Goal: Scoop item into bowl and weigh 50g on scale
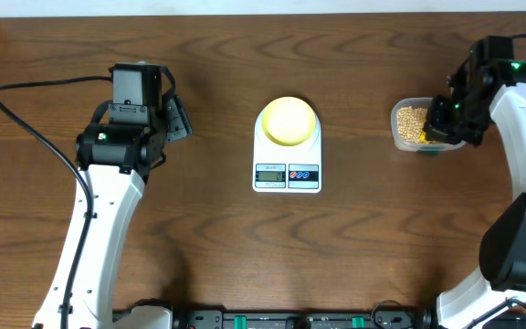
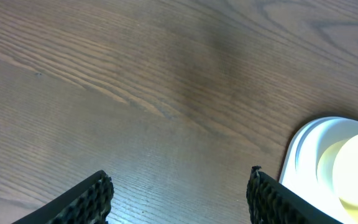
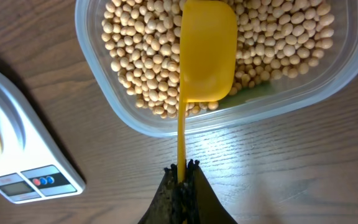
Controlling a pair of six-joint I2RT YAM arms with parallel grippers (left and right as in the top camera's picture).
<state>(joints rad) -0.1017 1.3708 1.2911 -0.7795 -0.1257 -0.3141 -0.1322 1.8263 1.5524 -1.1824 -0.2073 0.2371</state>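
The pale-yellow bowl point(image 1: 289, 121) sits on the white scale point(image 1: 287, 174) at the table's middle; both show at the right edge of the left wrist view, the bowl point(image 2: 356, 171) on the scale point(image 2: 303, 152). The tan beans point(image 1: 411, 123) fill a clear tub point(image 1: 396, 137) at the right. My right gripper point(image 3: 182, 167) is shut on the handle of a bright yellow scoop point(image 3: 207, 53), whose head hangs over the beans point(image 3: 138, 56) in the tub point(image 3: 98, 68). The scale's corner point(image 3: 17, 155) shows at the left of that view. My left gripper point(image 2: 179, 183) is open and empty above bare wood, left of the scale.
The table's far edge runs along the top of the overhead view. The left arm point(image 1: 117, 155) stands at the left, the right arm point(image 1: 519, 110) at the far right.
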